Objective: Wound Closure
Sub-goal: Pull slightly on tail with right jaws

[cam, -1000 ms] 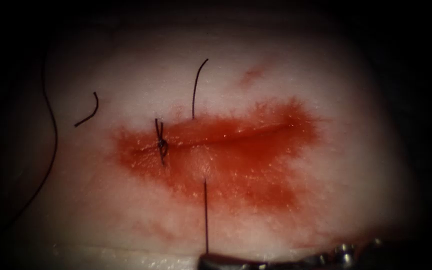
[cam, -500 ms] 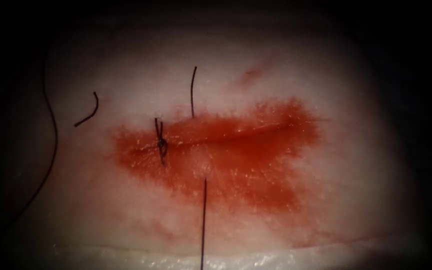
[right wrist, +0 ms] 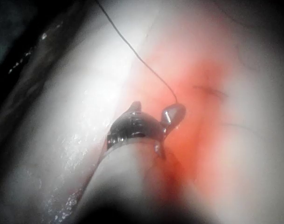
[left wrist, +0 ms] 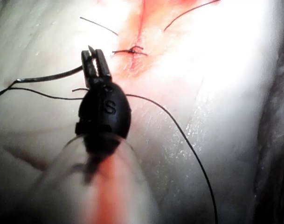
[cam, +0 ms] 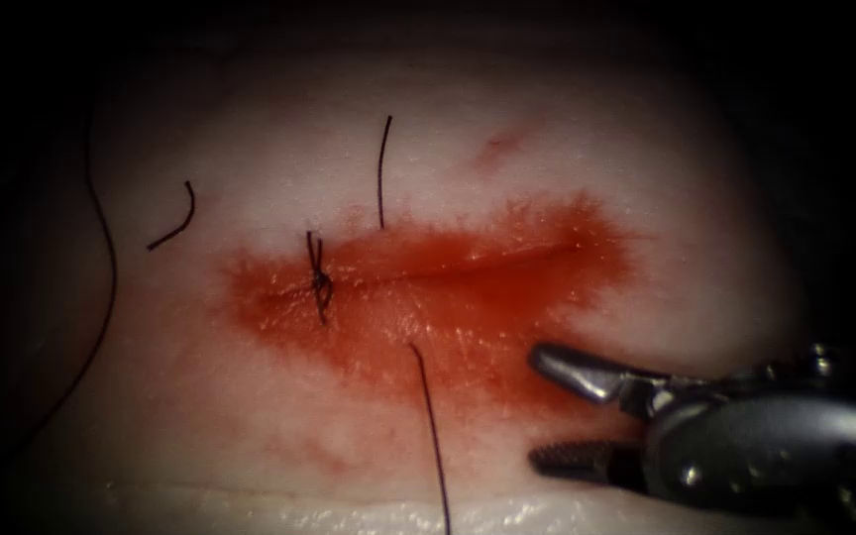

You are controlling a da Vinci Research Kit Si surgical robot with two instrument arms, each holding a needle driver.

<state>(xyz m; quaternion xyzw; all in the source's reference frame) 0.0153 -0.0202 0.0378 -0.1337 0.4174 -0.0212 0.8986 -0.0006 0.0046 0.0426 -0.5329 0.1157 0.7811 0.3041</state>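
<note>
the right end effector (cam: 547, 411) hovers with jaws apart and empty beside the thread (cam: 430, 426) leaving the cut (cam: 468, 263), seemingly placed to grasp it, while the left end effector (left wrist: 96, 58), jaws together, clamps the needle (left wrist: 44, 80) over the tissue (cam: 279, 129).

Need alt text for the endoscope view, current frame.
The right arm's claw hovers with jaws open, holding nothing, at the lower right of the tissue. The cut, ringed by red fluid, carries one knot near its left end. Thread emerges below the cut.
</note>
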